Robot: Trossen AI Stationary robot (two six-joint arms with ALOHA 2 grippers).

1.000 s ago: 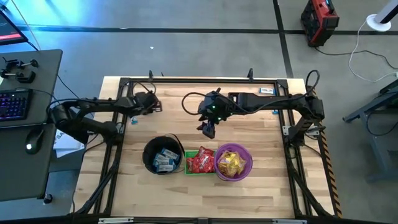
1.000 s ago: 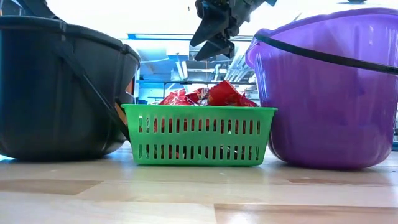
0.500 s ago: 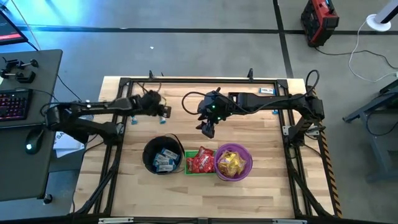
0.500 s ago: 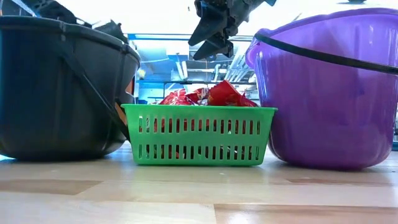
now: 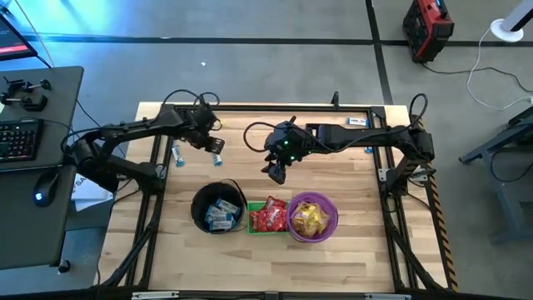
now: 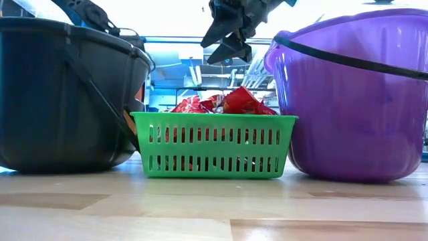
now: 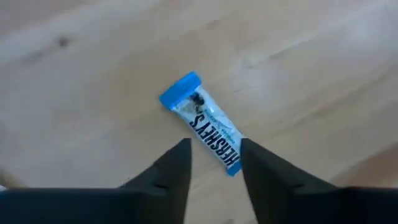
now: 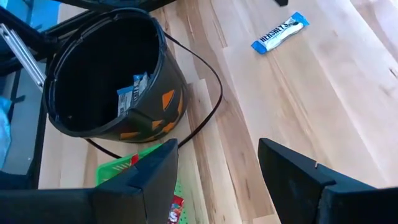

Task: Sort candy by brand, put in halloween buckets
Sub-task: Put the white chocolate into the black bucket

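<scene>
Since half a second ago, the left gripper has risen a little, and a blue-and-white Hershey's bar now lies on the bare wood right under it. In the left wrist view the two dark fingers stand apart on either side of the bar's near end; whether they touch it cannot be told. A second blue-and-white candy lies on the table left of that gripper, near the table frame.

The right gripper hangs above the table at centre frame in the high view, just above the buckets' row, fingers apart and empty; the right wrist view shows its two fingers spread wide with only wood between them. The low view shows it high at top centre, over the green basket.

The three buckets sit side by side in the lower middle of the high view. The black pail, with orange jack-o'-lantern marks and its wire handle lying on the table, holds blue-and-white candies. The green basket holds red-wrapped candies. The purple bucket holds yellow-wrapped ones.

Left of the table stands a desk with a keyboard and a mouse. A red-and-black case sits on the floor at upper right.
</scene>
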